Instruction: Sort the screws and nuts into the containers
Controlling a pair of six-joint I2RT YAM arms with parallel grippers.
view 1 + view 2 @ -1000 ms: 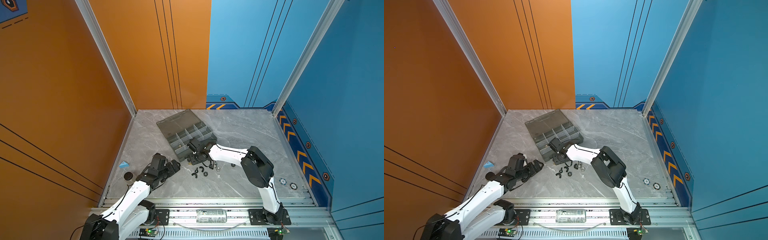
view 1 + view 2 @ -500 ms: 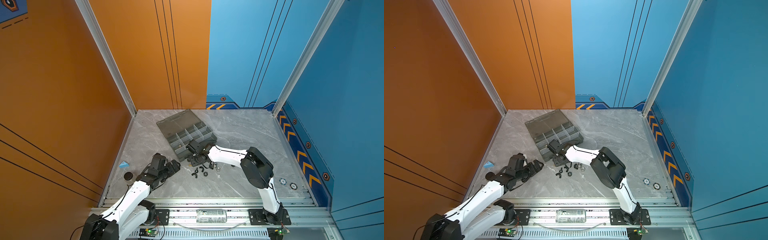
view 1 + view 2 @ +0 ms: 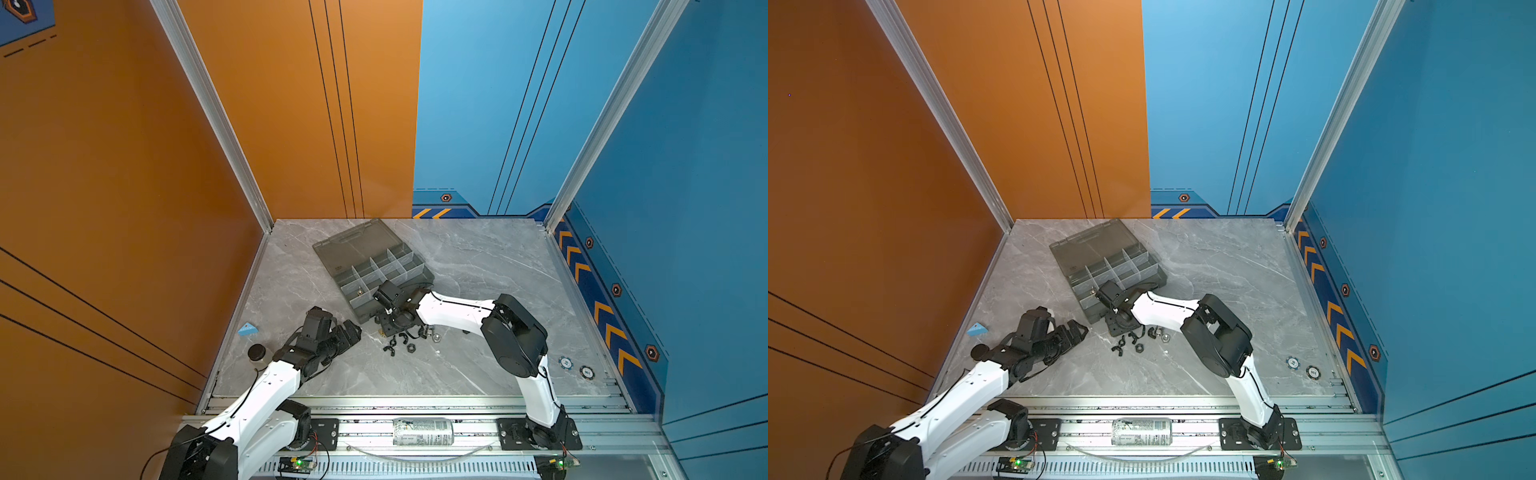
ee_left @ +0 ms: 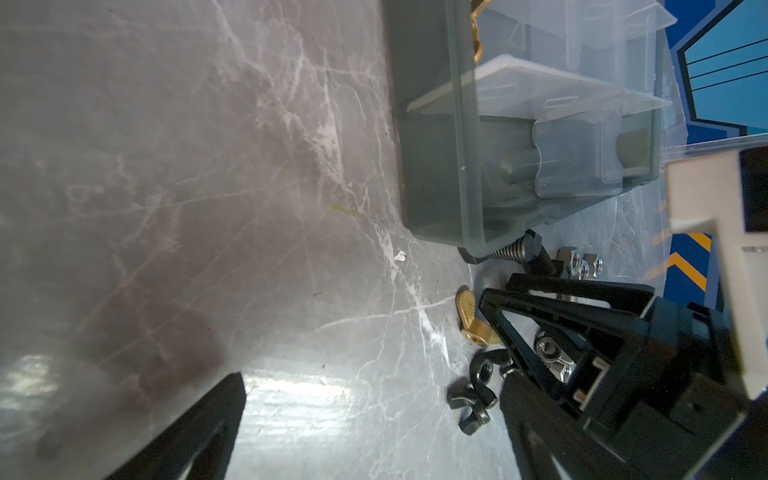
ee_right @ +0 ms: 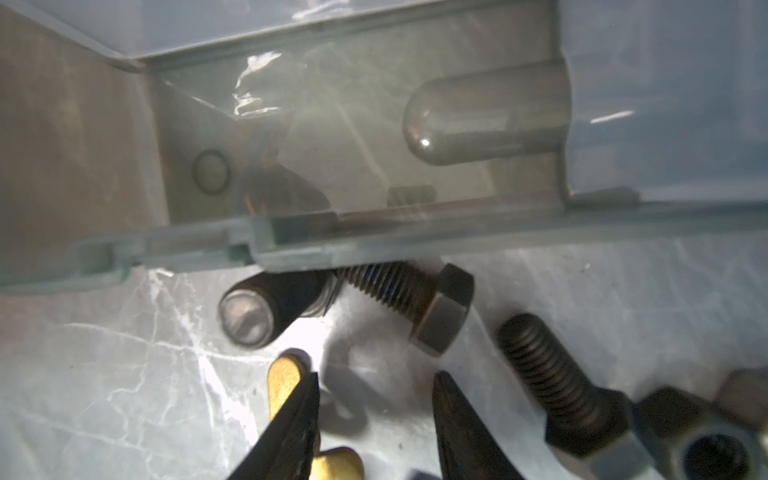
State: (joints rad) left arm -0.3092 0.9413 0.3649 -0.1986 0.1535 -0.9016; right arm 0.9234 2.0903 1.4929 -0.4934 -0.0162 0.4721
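Left wrist: one container (image 4: 428,50) holds brass pc (image 4: 478,45).

Both top views look down from high; wrist views skim tabletop (image 4: 166,166).

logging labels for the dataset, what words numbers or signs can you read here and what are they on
No word or number here reads clearly.
can on the front rail: print too blurred to read.
two round chips: markings too small to read.
organizer box lid: small mark, unreadable.
orange chevrons and hexagon emblems: signs only, no text.
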